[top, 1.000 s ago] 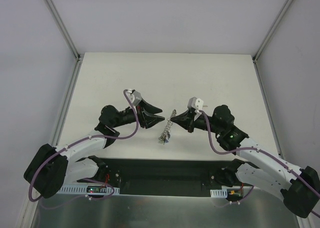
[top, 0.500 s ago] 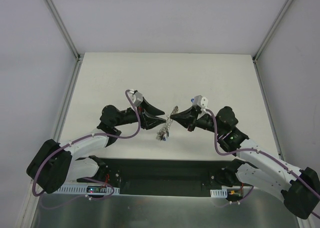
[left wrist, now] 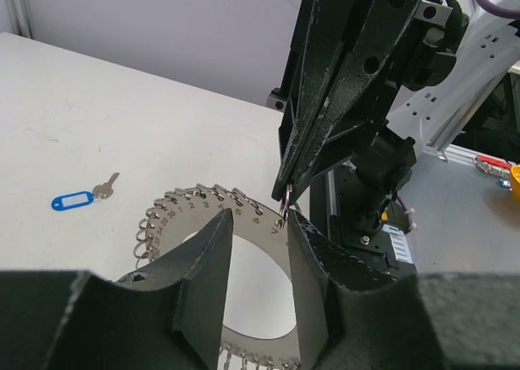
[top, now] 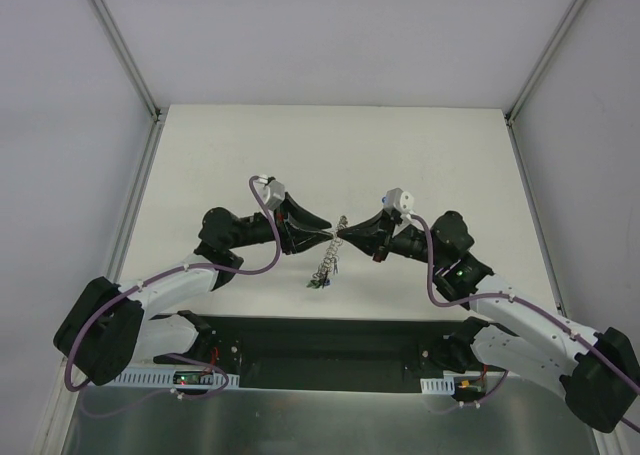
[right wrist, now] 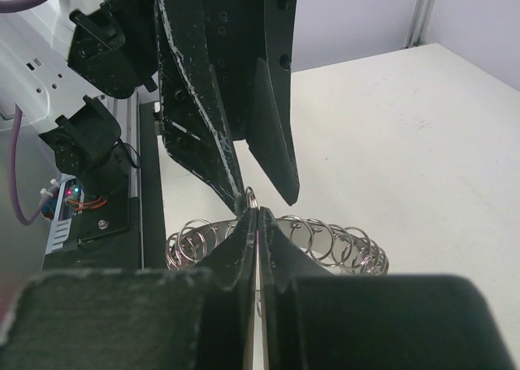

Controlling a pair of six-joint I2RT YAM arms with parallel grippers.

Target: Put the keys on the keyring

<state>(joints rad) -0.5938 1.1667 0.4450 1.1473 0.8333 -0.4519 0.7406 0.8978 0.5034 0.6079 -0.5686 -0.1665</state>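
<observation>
The keyring (top: pixel 326 260) is a silvery band edged with small wire loops. It hangs tilted above the table. My right gripper (top: pixel 342 235) is shut on one small loop at its top, as the right wrist view (right wrist: pixel 256 211) shows, with the band (right wrist: pixel 325 236) behind the fingers. My left gripper (top: pixel 325 237) is open. In the left wrist view (left wrist: pixel 258 217) its fingers straddle the band (left wrist: pixel 183 207), and the right-hand finger touches the pinched loop. A small green and dark cluster (top: pixel 315 282) hangs at the ring's low end. A key with a blue tag (left wrist: pixel 73 200) lies on the table.
The white table (top: pixel 330 155) is walled by white panels with metal posts at left and right. A dark strip with the arm bases (top: pixel 330 350) runs along the near edge. The two grippers meet tip to tip at mid-table.
My left gripper has risen slightly, and its tips meet the right gripper's tips at the ring's top. The ring's low end has swung slightly left and nearer.
</observation>
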